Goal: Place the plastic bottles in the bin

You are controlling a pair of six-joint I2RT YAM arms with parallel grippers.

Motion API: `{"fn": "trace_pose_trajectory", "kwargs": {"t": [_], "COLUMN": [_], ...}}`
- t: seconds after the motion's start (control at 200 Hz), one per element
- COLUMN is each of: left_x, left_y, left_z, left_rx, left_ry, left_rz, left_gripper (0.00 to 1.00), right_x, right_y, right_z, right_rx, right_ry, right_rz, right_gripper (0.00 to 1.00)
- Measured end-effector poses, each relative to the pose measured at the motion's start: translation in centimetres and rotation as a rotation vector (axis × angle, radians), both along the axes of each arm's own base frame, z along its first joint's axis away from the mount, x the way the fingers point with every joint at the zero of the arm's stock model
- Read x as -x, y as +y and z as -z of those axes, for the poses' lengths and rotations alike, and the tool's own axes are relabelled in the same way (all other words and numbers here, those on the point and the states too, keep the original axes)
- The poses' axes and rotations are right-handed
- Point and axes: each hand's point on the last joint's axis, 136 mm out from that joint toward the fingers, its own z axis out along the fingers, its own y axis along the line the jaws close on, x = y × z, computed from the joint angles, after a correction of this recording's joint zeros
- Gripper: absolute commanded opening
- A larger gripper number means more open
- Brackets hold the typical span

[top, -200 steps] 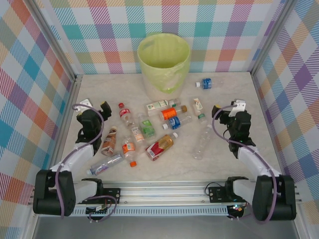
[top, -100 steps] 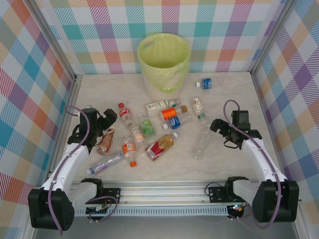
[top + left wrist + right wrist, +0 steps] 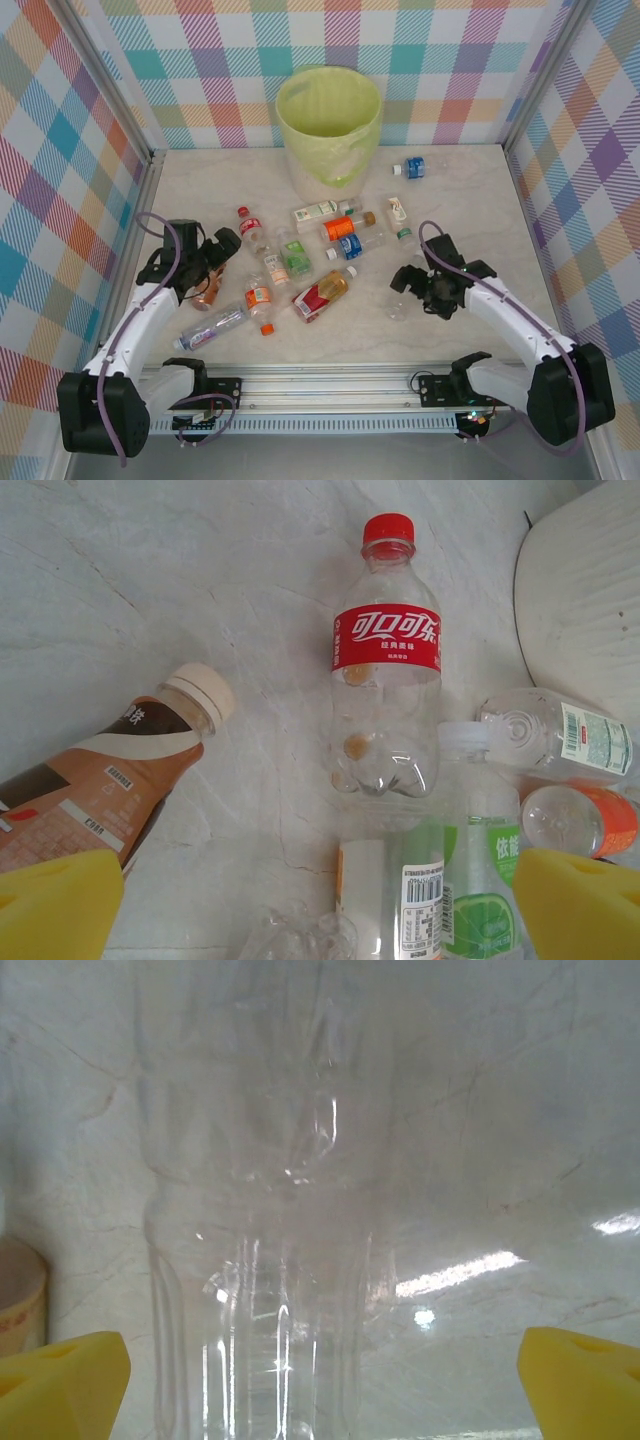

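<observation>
The bin [image 3: 328, 120] stands at the upper middle of the overhead view, and the bottles [image 3: 338, 228] lie scattered on the counter [image 3: 480, 200] below it. The left gripper [image 3: 214, 255], fingers wide apart, hangs over a brown bottle [image 3: 90, 780] beside a red-labelled bottle [image 3: 386, 680]. The right gripper [image 3: 412, 290], also spread, seems to straddle a clear bottle [image 3: 260, 1290] without touching it.

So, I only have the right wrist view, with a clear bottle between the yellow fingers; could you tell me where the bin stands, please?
Observer: The bin stands at the far edge of the table, beyond the right claw and to its left.
Operator: Thanks. Is the clear bottle alone?
Observer: The clear bottle lies just right of a cluster of bottles.
Operator: And the other arm?
Observer: The left claw is open by a brown bottle.
</observation>
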Motion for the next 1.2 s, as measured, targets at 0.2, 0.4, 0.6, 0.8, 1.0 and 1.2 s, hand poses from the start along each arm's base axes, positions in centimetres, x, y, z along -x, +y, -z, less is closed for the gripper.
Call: {"fn": "trace_pose_trajectory", "kwargs": {"t": [0.2,0.4,0.6,0.8,1.0,1.2], "left_x": [0.1,0.2,0.3,0.2,0.3,1.6], "left_y": [-0.7,-1.5,-2.0,-0.8,2.8,6.3], "left_z": [0.1,0.1,0.4,0.2,-0.7,1.3], "left_rx": [0.027,0.05,0.07,0.019,-0.126,-0.179], "left_ry": [0.008,0.009,0.022,0.038,0.07,0.135], "left_rz": [0.027,0.075,0.097,0.044,-0.083,-0.213], "left_gripper": [1.0,1.0,1.0,1.0,1.0,1.0], "right_x": [0.7,0.6,0.0,-1.5,-6.1,-12.2], "right_y": [1.3,1.5,0.9,1.0,4.0,10.1], "right_z": [2.5,3.4,2.9,-0.5,-7.2,-17.8], "right_rx": [0.078,0.154,0.198,0.215,0.176,0.07], "right_ry": [0.061,0.049,-0.005,-0.168,-0.433,-0.806], "right_rz": [-0.041,-0.069,-0.075,-0.141,-0.261,-0.422], "right_gripper": [0.93,0.65,0.54,0.5,0.5,0.51]}}
